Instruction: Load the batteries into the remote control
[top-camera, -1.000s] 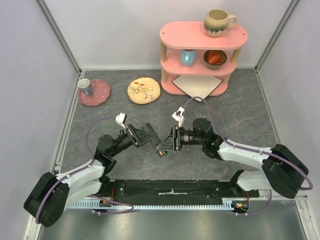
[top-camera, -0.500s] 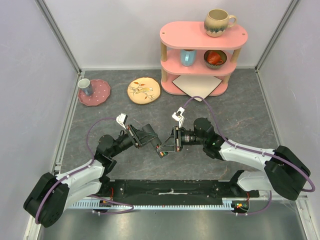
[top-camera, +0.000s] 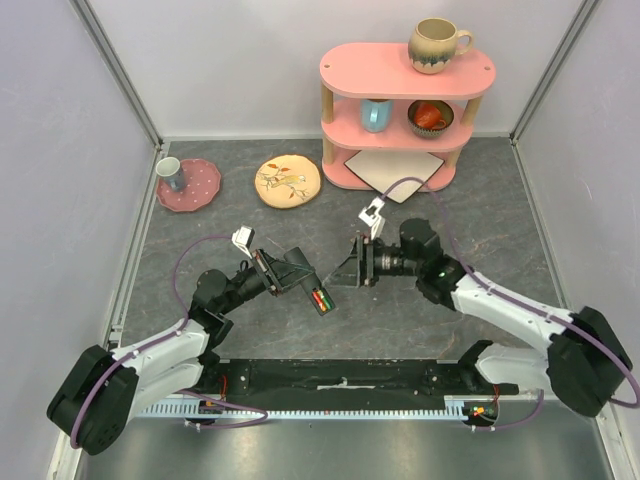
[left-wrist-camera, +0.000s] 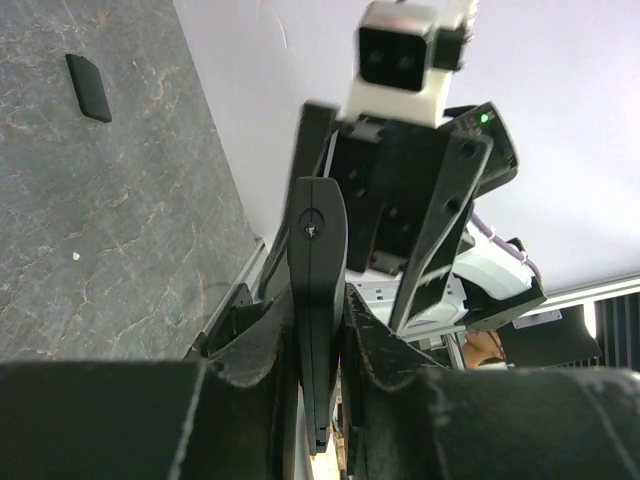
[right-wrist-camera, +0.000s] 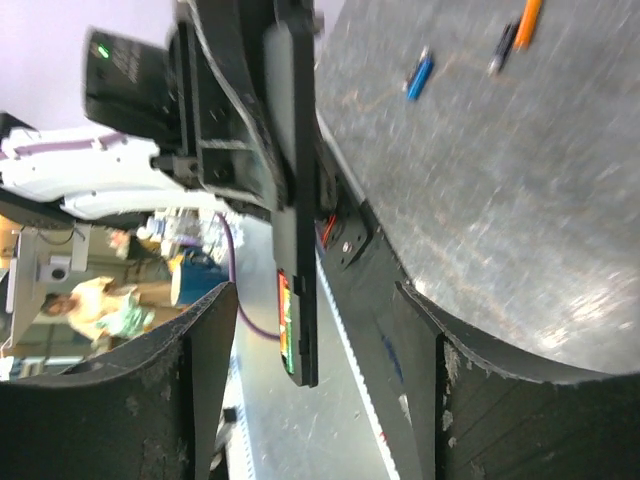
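My left gripper (top-camera: 306, 286) is shut on the remote control (top-camera: 320, 298), a slim black bar held above the table's middle. Batteries (top-camera: 321, 299) show as an orange, red and green strip in its bay. In the left wrist view the remote control (left-wrist-camera: 318, 230) stands on edge between my left gripper's (left-wrist-camera: 316, 305) fingers. My right gripper (top-camera: 341, 274) is open just right of the remote, apart from it. In the right wrist view the remote control (right-wrist-camera: 293, 200) ends between my right gripper's (right-wrist-camera: 315, 292) spread fingers, with the batteries (right-wrist-camera: 284, 325) in the bay. A loose blue battery (right-wrist-camera: 420, 73) and an orange one (right-wrist-camera: 527, 22) lie on the table.
A pink shelf (top-camera: 400, 110) with mugs and a bowl stands at the back right, a white tile (top-camera: 395, 168) at its foot. A yellow plate (top-camera: 288, 181) and a pink plate (top-camera: 200, 188) carrying a cup lie at the back left. A small black flat piece (left-wrist-camera: 88, 87) lies on the table.
My right gripper has pulled back to the right, off the remote control, and its jaws have opened. The left gripper and the remote have stayed put.
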